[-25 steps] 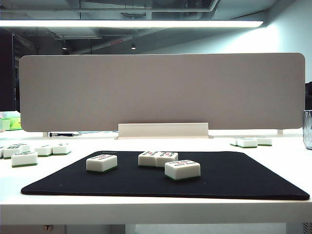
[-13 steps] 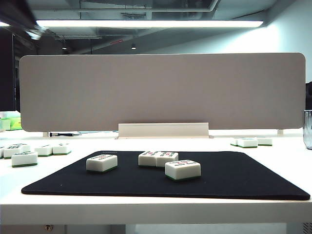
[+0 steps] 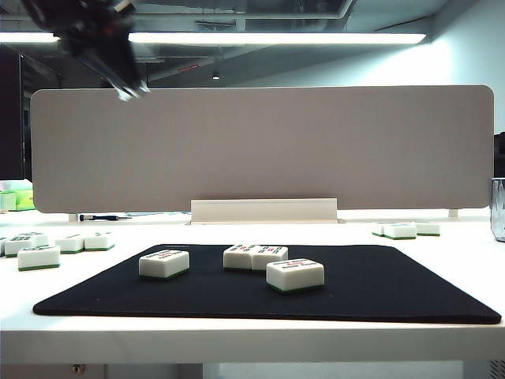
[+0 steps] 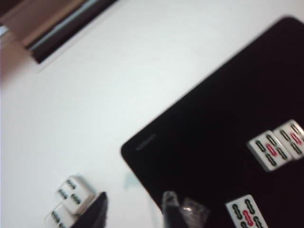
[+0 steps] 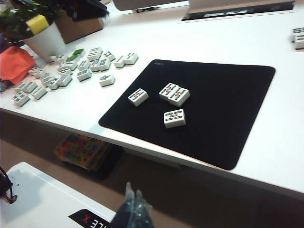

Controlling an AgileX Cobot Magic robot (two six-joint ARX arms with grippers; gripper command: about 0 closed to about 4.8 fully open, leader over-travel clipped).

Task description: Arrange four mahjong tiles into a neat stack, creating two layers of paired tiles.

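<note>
On the white table (image 3: 237, 339) lies a black mat (image 3: 379, 284) bearing the four mahjong tiles (image 3: 252, 257) (two touching, two apart, all flat), while the left gripper (image 4: 133, 211) hangs high above with fingers parted, empty, and the right gripper (image 5: 132, 209) waits above and out past the table's front edge, fingers together.
</note>
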